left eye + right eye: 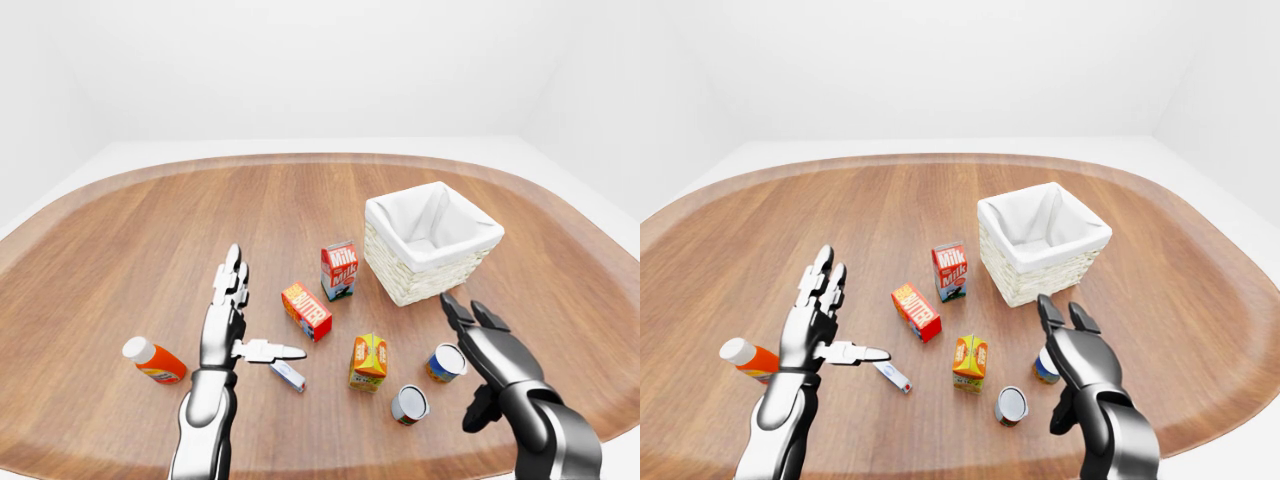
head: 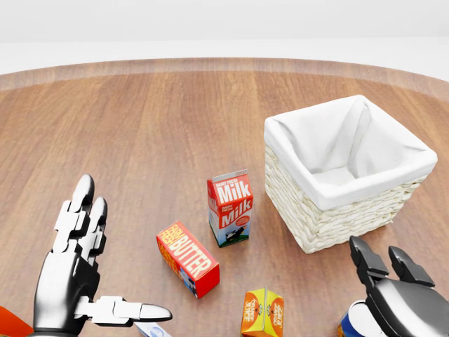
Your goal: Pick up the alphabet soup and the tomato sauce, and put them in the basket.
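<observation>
White-lined wicker basket [image 1: 432, 243] holds nothing visible; both hands' fingers [image 1: 231, 285] are spread wide, gripping nothing.

Broad oval wooden counter [image 1: 150, 230], warm brown grain running away toward the top of the view, paler band along the rim. Plain white walls [image 1: 300, 70] on all sides, pale floor [image 1: 70, 175] beyond the rim. Soft, even light, faint shadows only.
</observation>
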